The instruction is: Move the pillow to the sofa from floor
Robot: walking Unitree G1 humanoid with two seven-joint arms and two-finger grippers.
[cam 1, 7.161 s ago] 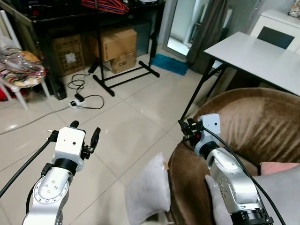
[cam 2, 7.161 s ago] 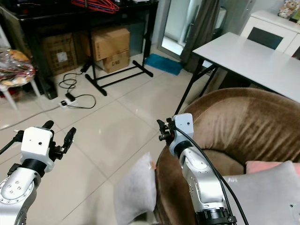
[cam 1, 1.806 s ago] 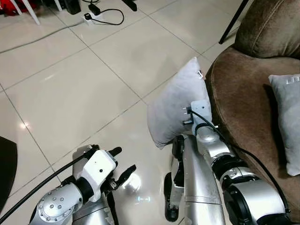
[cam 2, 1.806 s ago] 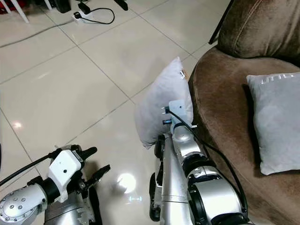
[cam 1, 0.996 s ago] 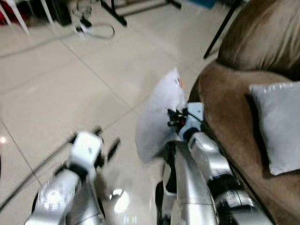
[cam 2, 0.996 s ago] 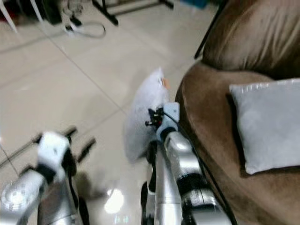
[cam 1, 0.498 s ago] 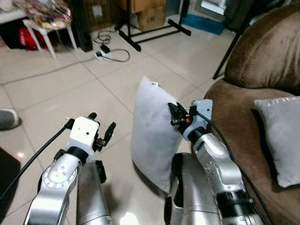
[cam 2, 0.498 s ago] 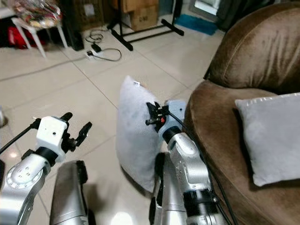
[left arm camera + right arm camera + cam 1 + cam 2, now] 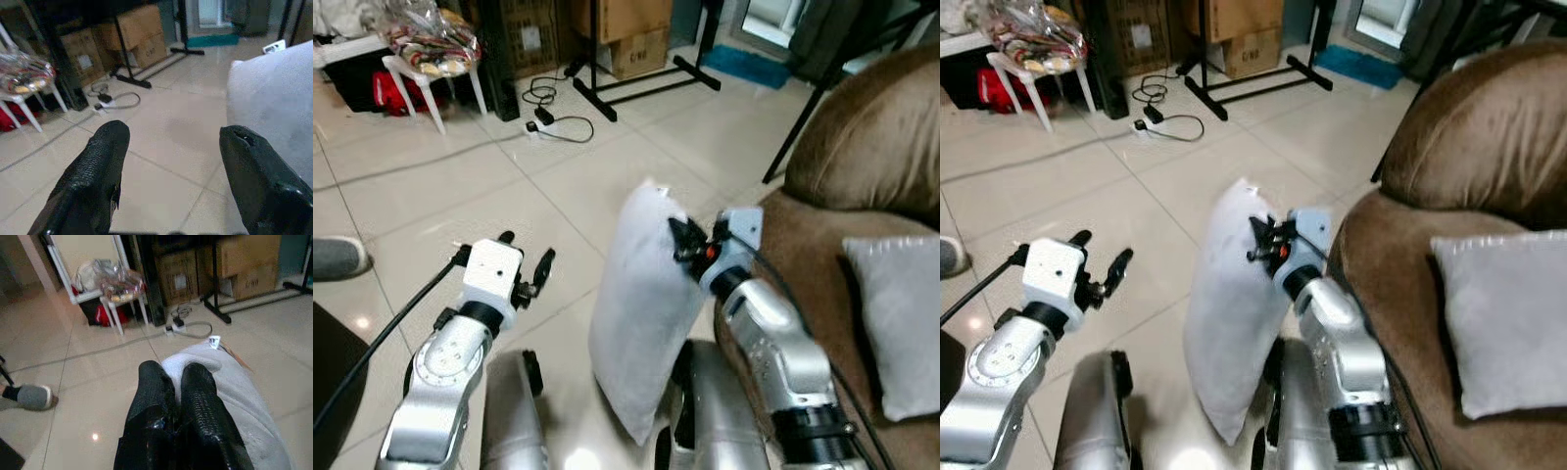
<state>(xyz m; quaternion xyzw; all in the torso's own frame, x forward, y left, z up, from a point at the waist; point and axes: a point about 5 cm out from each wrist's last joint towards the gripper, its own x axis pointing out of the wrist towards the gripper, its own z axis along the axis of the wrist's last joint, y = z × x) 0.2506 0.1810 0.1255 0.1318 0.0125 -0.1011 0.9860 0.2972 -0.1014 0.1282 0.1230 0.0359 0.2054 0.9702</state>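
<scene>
A pale grey pillow [image 9: 641, 313] hangs upright above the tiled floor, just left of the brown sofa [image 9: 862, 166]. My right gripper [image 9: 682, 242] is shut on the pillow's upper right edge; in the right wrist view its fingers [image 9: 168, 396] pinch the grey fabric [image 9: 244, 396]. My left gripper [image 9: 524, 257] is open, held out over the floor a little left of the pillow, holding nothing. In the left wrist view the pillow [image 9: 274, 107] lies past one of its spread fingers [image 9: 105, 147].
A second grey cushion [image 9: 901, 313] lies on the sofa seat. A black rack stand [image 9: 646, 73], cardboard boxes [image 9: 1239, 24], a power strip with cables [image 9: 553, 113] and a white stool [image 9: 426, 64] stand at the back. A person's grey slipper [image 9: 335, 257] is at the left.
The pillow has risen off the floor in my right gripper and moved slightly away from the sofa. The camera has tilted down a little.
</scene>
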